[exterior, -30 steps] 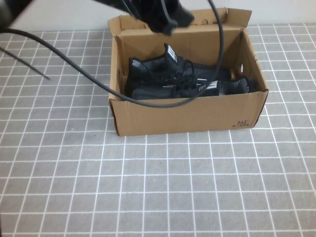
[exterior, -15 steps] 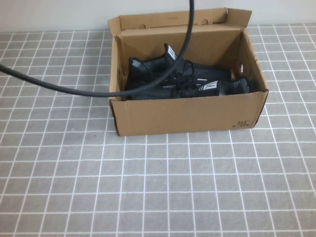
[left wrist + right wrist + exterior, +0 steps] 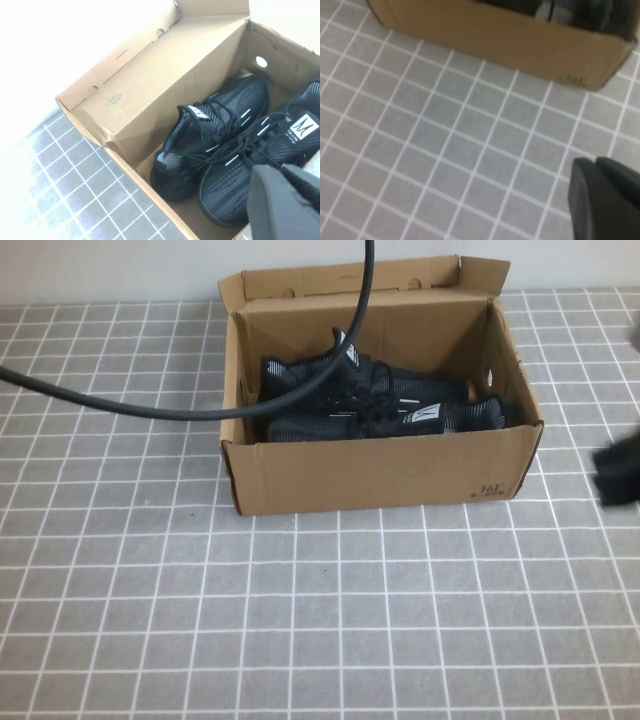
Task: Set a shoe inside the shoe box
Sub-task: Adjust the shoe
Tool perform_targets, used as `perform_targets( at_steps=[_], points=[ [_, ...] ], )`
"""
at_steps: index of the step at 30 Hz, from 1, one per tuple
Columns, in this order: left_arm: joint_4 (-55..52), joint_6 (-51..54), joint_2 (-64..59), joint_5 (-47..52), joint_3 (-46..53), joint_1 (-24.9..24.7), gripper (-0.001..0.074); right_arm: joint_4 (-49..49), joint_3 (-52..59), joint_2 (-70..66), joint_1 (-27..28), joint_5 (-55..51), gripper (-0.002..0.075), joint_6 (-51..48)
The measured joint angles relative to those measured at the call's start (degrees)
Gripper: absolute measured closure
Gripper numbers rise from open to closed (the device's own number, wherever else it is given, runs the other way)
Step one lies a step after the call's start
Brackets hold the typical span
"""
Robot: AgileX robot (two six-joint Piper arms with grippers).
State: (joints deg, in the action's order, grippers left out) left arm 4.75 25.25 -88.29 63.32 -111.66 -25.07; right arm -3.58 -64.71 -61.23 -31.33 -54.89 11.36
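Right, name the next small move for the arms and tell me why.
Probably open the right claw and reach into the shoe box for a shoe. Both shoes, the shoe and its mate, already lie side by side inside it. The left claw hangs above the box holding nothing, and the right claw is over bare tiled table in front of it.

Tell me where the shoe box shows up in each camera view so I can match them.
High view: the shoe box sits upper centre, lid open, two black shoes inside.
Left wrist view: the shoe box fills the picture, seen from above; left gripper at the edge.
Right wrist view: only its front wall along the top; right gripper over the table.
Shared landmark: the black print.
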Motion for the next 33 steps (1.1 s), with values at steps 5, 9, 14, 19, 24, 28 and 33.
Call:
perform_targets(
  at_steps=[5, 9, 14, 19, 24, 28, 33],
  points=[
    [-0.4, -0.5, -0.4, 1.8, 0.0, 0.0, 0.0735, 0.3, -8.6, -9.3, 0.0, -0.4, 0.0686, 0.1],
    [-3.2, -1.9, -1.6, 2.1, 0.2, 0.0, 0.0735, 0.9, -14.1, -16.6, 0.0, -0.8, 0.0526, 0.1],
    [-5.7, -3.6, -4.4, 2.1, 0.6, 1.1, 0.0736, 3.0, -21.2, -24.7, 0.0, -1.0, 0.0378, 1.8],
    [-5.8, -3.9, -7.7, 0.4, 0.6, 4.4, 0.0736, 5.7, -28.3, -32.9, 1.6, -2.2, 0.0356, 3.0],
    [-5.2, -4.0, -10.7, -0.9, 0.6, 8.6, 0.0736, 11.0, -34.4, -39.6, 5.0, -4.5, 0.0351, 3.1],
    [-3.3, -3.3, -12.8, -1.1, 0.7, 11.4, 0.0736, 12.9, -36.5, -43.6, 6.5, -6.4, 0.0351, 3.1],
    [-1.3, -2.6, -15.7, -1.4, 0.7, 13.5, 0.0736, 13.8, -37.5, -47.2, 6.6, -8.3, 0.0347, 3.1]
  ],
)
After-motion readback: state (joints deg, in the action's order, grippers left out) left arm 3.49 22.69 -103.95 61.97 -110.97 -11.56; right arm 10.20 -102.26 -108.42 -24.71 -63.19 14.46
